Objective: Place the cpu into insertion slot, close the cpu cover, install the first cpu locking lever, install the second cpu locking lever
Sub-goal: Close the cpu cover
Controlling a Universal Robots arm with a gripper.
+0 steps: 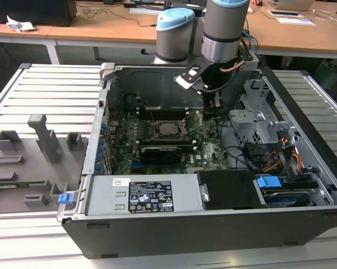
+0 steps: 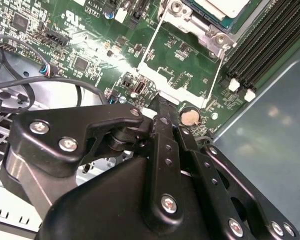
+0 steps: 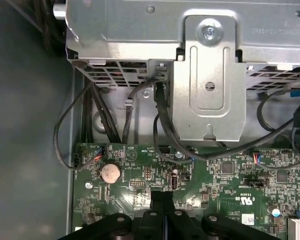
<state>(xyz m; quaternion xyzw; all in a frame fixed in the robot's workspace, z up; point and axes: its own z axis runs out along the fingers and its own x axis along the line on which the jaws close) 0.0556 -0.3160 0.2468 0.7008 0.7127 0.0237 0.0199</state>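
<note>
Shut narrow with nothing held, the pincer (image 2: pixel 160 102) is poised low over the green board (image 3: pixel 214 175), just beside the raised cpu cover (image 1: pixel 194 121). In the exterior view the cpu (image 1: pixel 169 128) is seen seated in the insertion slot (image 1: pixel 157 129), at about eight o'clock from the pincer. Closing the cover is therefore judged the step in hand, and a push tipping that frame down over the cpu is called for.

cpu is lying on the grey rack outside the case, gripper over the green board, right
No: the cpu sits in its socket inside the case, as the exterior view shows. The gripper is over the green board.
</note>
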